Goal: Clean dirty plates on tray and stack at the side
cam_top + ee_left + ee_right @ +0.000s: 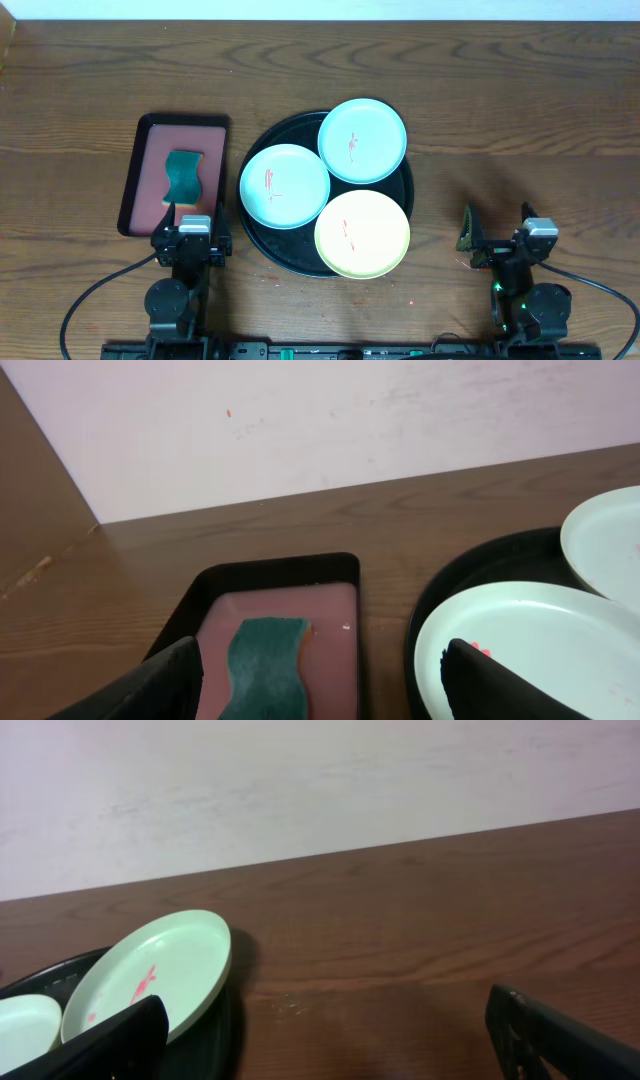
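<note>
Left gripper (193, 222) and right gripper (497, 232) gape empty; plates (285, 186) lie close side by side on tray (265, 245), so lifting one may bump another

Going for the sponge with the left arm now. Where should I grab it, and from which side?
Come straight down from above: the sponge lies flat in the small tray, whose raised rim blocks a side approach. Close the left end effector across its short width at mid-length, one finger on each wavy long edge.
</note>
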